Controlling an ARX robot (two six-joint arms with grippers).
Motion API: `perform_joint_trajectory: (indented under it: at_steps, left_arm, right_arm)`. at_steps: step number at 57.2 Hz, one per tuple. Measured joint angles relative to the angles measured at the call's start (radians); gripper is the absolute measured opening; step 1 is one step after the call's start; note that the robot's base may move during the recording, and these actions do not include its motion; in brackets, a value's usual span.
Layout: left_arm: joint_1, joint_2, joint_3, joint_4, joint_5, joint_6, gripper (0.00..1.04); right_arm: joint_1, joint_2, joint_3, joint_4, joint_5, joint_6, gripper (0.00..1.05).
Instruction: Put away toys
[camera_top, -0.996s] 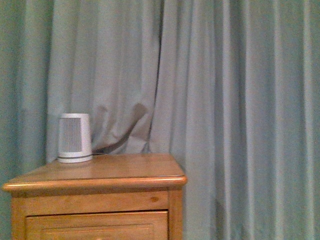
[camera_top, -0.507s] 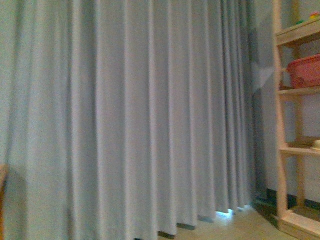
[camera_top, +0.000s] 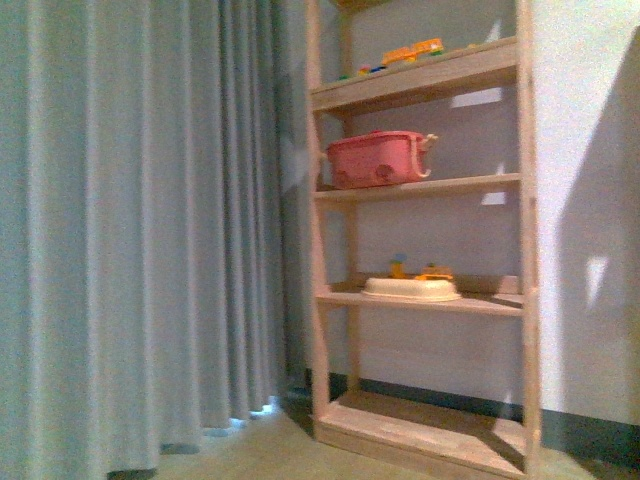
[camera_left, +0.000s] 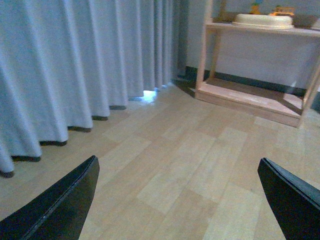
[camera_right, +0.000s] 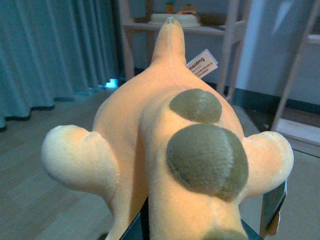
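Plush animal (camera_right: 145, 130) fills right wrist view; front view shows shelf (camera_top: 450, 186).

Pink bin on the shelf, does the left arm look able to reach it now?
Probably not yet. Nothing blocks it, but bare floor lies between the open left gripper and the shelf unit, and the pink bin sits high up.

L claw (camera_left: 177, 162): glossy blk, wedge-shaped
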Motion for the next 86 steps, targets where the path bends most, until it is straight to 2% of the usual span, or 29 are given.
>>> perform_joint_trajectory:
  at_steps: [86]
  left_arm:
    - [0.0, 0.0, 0.0, 0.0, 0.003, 0.0, 0.98]
  right_arm:
    - [-0.001, 0.0, 0.0, 0.0, -0.003, 0.0, 0.07]
